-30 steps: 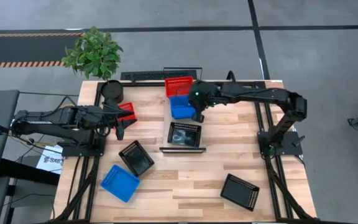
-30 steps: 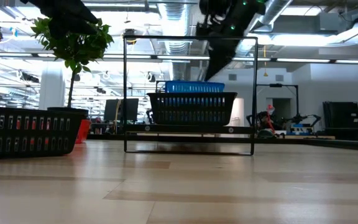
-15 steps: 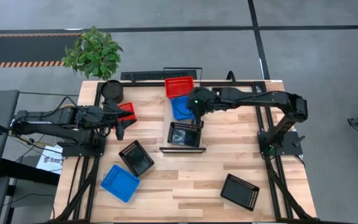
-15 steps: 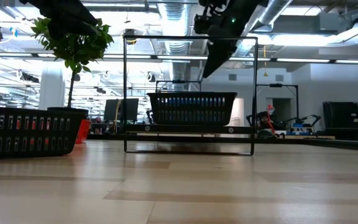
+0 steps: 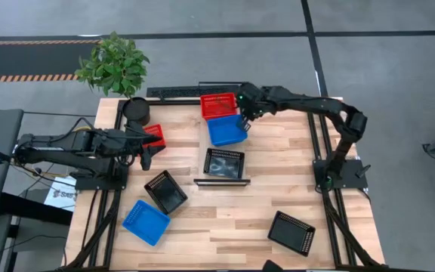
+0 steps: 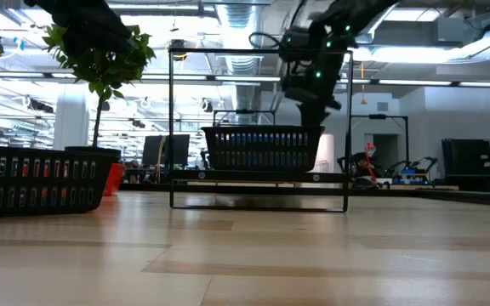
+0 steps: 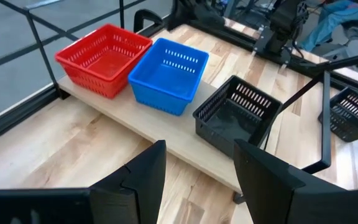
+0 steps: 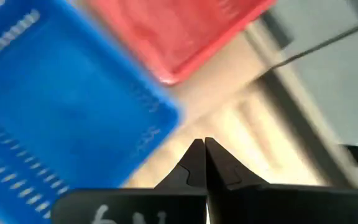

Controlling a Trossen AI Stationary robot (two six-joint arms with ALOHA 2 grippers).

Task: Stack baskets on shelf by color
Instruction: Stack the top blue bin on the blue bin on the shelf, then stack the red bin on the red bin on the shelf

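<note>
Three baskets sit in a row on the shelf (image 5: 222, 181): a red basket (image 5: 218, 105), a blue basket (image 5: 226, 131) and a black basket (image 5: 224, 162), starting one pile per colour. The right end effector (image 5: 245, 117) is clenched and empty, just beside the blue basket's rim. The left end effector (image 5: 144, 151) hovers part open over a second red basket (image 5: 155, 135), well apart from the shelf. Two black baskets (image 5: 165, 190) (image 5: 291, 233) and one blue basket (image 5: 146, 222) lie loose on the tabletop (image 5: 278, 189); most stacking remains.

The shelf (image 7: 135, 118) carries red, blue and black baskets.
</note>
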